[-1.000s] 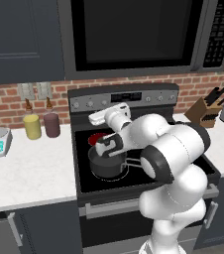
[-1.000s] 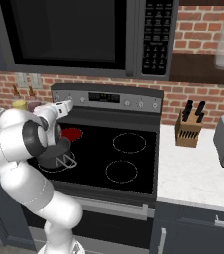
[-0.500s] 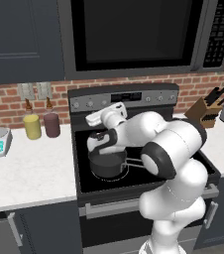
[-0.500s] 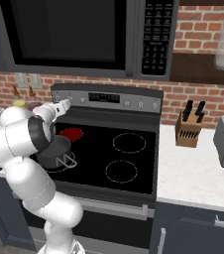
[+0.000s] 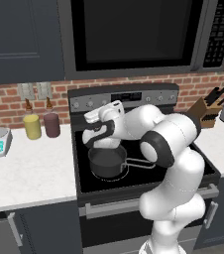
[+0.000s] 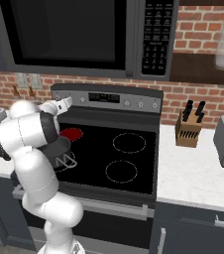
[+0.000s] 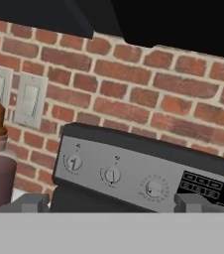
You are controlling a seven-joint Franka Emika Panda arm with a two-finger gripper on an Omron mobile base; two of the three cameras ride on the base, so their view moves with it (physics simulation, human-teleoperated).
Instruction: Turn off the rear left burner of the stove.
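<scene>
The stove [image 6: 134,154] fills the centre of the counter run, a black glass top under a grey back panel [image 7: 134,173] that carries the knobs and a dark display [image 7: 205,187]. The rear left burner [image 6: 72,133] sits at the back left of the glass and glows red, so it is on.

A dark saucepan [image 5: 106,162] stands on the front left zone, directly below the arm.

The gripper [image 5: 95,119] is raised above the pan and aimed at the left end of the back panel. Its fingers [image 7: 32,202] are spread wide, with nothing between them and no contact with the panel.

From the hand camera, three knobs lie ahead in a row: the left knob [image 7: 74,162], the middle knob [image 7: 112,175] and a third knob [image 7: 155,188]. Which one governs the rear left burner cannot be read from the markings.

Procedure, as judged:
- Centre the chosen knob between the open fingers before advancing.
- Advance squarely, staying clear of the pan below.
- Close only when both fingers flank the knob, then rotate.
- Confirm by the red disc going dark.
</scene>
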